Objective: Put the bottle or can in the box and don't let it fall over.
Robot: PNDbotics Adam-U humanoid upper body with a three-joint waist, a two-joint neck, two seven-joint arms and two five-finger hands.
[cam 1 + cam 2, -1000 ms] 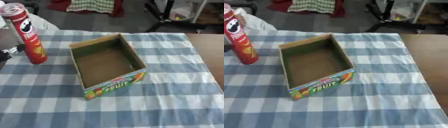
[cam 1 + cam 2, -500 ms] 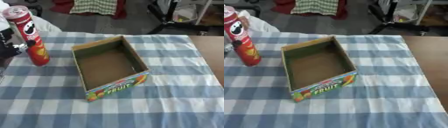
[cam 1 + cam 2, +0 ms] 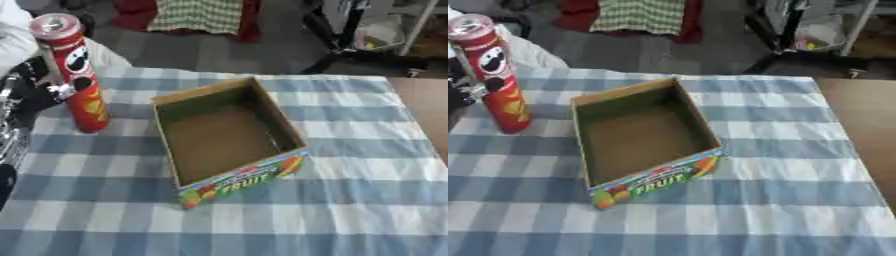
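A tall red crisps can (image 3: 77,75) with a silver lid stands upright on the blue-checked tablecloth, left of the box. The open cardboard box (image 3: 229,137), printed FRUIT on its near side, lies empty in the middle of the table. My left hand (image 3: 37,89), black with silver joints, comes in from the left edge and is right beside the can's left side; its fingertips (image 3: 63,90) reach the can's middle. I cannot see whether its fingers curl round the can. My right hand shows in no view.
The checked tablecloth (image 3: 350,165) covers the table, with bare brown table (image 3: 864,120) at the right. Beyond the far edge are a chair base (image 3: 350,55) and a checked cloth (image 3: 197,15) on the floor.
My left hand has come in from the left edge up to the can. The camera has shifted, so the whole scene sits further right and lower.
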